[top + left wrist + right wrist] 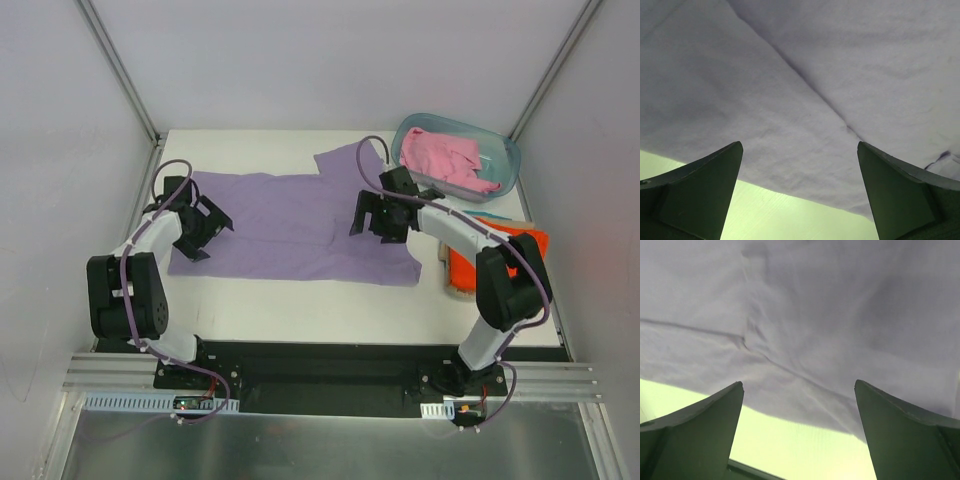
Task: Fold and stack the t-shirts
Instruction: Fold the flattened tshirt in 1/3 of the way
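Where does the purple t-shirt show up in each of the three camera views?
Top external: the purple t-shirt lies spread flat mid-table.
Left wrist: the purple t-shirt fills the upper part of the picture.
Right wrist: the purple t-shirt fills the upper part too.
Shared landmark: the shirt's edge against the bare table, low in both wrist views.
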Robot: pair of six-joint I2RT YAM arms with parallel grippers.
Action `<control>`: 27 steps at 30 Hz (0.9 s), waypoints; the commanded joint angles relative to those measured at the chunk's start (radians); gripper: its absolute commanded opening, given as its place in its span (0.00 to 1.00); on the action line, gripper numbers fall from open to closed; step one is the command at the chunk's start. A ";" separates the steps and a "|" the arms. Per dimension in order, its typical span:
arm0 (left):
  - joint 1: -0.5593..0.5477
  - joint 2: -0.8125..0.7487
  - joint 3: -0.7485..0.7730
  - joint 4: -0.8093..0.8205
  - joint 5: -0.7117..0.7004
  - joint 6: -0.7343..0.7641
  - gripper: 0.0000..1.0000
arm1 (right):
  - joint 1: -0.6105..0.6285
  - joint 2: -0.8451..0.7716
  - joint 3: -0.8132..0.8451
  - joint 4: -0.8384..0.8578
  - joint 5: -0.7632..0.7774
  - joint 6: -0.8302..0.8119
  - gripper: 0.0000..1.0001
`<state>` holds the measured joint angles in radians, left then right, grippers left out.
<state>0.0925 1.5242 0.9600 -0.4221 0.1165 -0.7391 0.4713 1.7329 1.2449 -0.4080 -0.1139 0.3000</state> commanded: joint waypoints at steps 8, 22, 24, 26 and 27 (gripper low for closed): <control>-0.005 0.125 0.072 0.042 0.078 0.020 0.99 | 0.029 -0.109 -0.173 -0.078 0.039 -0.027 0.97; 0.065 0.142 -0.009 0.039 0.089 0.026 0.99 | 0.010 0.057 -0.139 -0.081 0.159 -0.076 0.97; 0.082 0.126 -0.058 0.034 0.147 0.040 0.99 | 0.036 0.036 -0.173 -0.061 0.123 -0.078 0.97; 0.087 0.094 -0.121 0.032 0.146 0.053 0.99 | 0.056 0.004 -0.212 -0.063 0.074 -0.087 0.97; 0.087 0.080 -0.144 0.025 0.121 0.055 0.99 | 0.072 -0.010 -0.225 -0.069 0.074 -0.085 0.97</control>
<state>0.1669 1.6382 0.9268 -0.3248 0.2543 -0.7353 0.4961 1.7565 1.0996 -0.4461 0.0517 0.2260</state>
